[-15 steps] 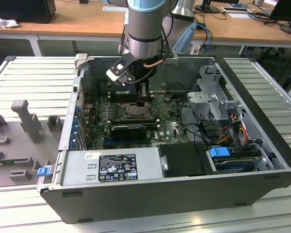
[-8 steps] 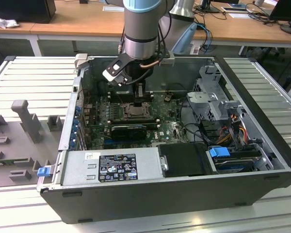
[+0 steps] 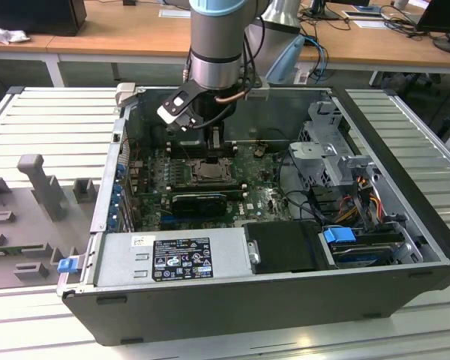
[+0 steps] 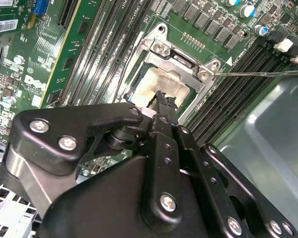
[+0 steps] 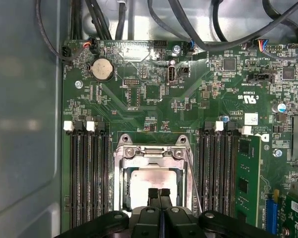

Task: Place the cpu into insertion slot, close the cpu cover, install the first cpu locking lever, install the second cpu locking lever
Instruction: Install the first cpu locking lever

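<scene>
Holds hand [image 5: 159, 191] pressed together over cpu [image 5: 153, 178], exterior view's twelve o'clock from black card [image 3: 199, 201]; best pressing cpu cover [image 5: 120, 169] squarely.

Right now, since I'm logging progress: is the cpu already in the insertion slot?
Yes, the cpu lies flat inside the insertion slot, beneath the tool.

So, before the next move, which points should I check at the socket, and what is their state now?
1. cpu lying flat in the insertion slot: ok.
2. cpu cover down around the cpu: ok, as far as it shows.
3. Thin locking lever latched: not ok, it sticks out over the memory slots.
4. gripper over the cpu, jaws shut: ok.
5. Whether the jaws touch the cpu: cannot tell.
</scene>
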Robot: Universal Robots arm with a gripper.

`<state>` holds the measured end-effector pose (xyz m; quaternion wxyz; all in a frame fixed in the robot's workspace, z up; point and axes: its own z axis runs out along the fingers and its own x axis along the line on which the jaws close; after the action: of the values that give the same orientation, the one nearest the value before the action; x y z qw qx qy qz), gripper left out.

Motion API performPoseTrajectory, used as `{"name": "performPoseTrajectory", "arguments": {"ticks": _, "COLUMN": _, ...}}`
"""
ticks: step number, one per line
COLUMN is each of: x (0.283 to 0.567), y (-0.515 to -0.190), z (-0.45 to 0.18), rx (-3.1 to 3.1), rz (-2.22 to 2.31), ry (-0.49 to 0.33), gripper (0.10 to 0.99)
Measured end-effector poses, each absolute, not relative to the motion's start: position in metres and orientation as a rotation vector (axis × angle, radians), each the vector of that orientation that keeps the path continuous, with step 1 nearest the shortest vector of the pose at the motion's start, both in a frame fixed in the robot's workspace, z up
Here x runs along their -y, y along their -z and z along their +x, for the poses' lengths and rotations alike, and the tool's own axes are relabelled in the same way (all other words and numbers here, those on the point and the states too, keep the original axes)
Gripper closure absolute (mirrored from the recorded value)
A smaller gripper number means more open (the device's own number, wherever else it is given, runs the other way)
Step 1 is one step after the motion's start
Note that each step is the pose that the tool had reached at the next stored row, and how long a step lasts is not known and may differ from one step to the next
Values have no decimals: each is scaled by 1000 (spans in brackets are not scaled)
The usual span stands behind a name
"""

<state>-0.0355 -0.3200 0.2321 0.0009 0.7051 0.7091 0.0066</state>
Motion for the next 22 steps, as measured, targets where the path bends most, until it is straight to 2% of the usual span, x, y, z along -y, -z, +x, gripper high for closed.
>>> {"name": "performPoseTrajectory", "arguments": {"ticks": 22, "x": 320, "y": -258, "z": -35, "rx": -2226, "rz": 2214, "ry": -21, "gripper": 980}}
